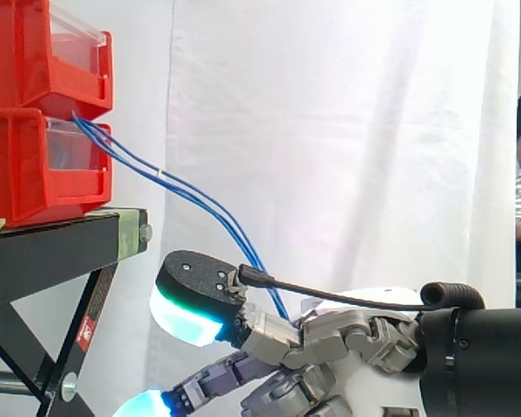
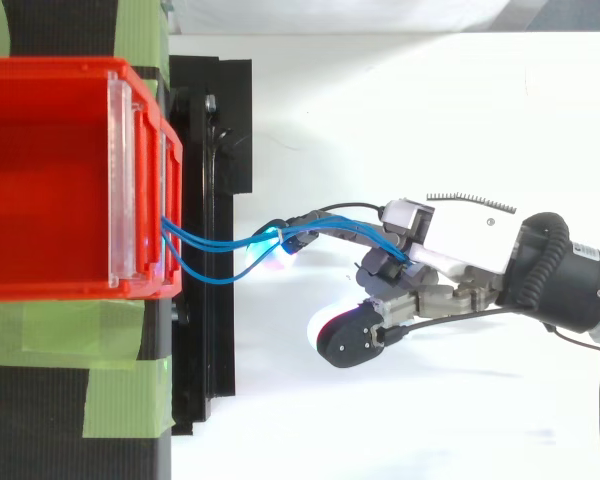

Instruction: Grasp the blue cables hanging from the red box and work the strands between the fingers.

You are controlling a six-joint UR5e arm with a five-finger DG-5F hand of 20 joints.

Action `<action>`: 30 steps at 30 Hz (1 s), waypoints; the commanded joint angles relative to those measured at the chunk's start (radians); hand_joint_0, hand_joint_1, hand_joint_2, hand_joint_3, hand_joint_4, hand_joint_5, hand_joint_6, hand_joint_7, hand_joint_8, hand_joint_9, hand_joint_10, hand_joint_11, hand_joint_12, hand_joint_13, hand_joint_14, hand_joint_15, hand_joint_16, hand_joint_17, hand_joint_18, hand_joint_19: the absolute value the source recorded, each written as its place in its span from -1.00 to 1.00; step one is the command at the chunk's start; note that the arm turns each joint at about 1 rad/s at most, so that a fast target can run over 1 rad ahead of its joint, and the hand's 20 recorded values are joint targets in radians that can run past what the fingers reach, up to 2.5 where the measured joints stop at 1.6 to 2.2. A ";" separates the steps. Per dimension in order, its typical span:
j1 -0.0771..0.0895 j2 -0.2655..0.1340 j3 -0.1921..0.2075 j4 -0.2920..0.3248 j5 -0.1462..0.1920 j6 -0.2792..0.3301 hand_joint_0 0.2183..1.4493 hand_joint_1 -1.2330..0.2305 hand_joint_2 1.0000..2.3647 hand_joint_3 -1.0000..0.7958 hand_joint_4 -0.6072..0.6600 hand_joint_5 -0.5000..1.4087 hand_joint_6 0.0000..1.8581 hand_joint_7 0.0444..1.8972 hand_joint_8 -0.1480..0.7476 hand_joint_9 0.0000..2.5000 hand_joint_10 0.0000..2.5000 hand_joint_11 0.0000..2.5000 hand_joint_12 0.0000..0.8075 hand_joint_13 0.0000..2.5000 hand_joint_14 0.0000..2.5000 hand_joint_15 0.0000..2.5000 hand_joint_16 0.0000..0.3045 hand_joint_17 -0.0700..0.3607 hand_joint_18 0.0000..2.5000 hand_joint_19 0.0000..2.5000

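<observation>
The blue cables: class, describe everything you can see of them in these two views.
The blue cables are several thin, glossy, flexible-looking strands, bound partway along by a small pale tie. They leave the top front of the lower red bin, slope down and outward in a slight upward arch, and end in the hand, whose curled fingers close round them.

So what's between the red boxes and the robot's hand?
The blue cables, strung from the red boxes to the hand, in both views.
</observation>
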State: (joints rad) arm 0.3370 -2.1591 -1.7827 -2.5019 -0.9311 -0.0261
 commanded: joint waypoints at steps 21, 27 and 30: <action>0.000 -0.001 -0.001 0.000 0.000 0.000 -0.18 -0.04 -1.00 -1.00 0.48 -0.42 -0.99 -0.11 0.48 0.42 1.00 1.00 0.36 0.49 1.00 0.42 0.29 0.01 0.85 -0.44; 0.000 0.001 0.000 0.000 0.000 0.000 -0.18 -0.04 -1.00 -1.00 0.48 -0.42 -0.99 -0.11 0.50 0.42 1.00 1.00 0.38 0.49 1.00 0.42 0.29 0.01 0.85 -0.44; 0.000 0.001 0.000 0.000 0.000 0.000 -0.18 -0.04 -1.00 -1.00 0.48 -0.42 -0.99 -0.11 0.50 0.42 1.00 1.00 0.36 0.49 1.00 0.42 0.29 0.01 0.85 -0.44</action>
State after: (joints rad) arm 0.3375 -2.1589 -1.7827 -2.5019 -0.9312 -0.0261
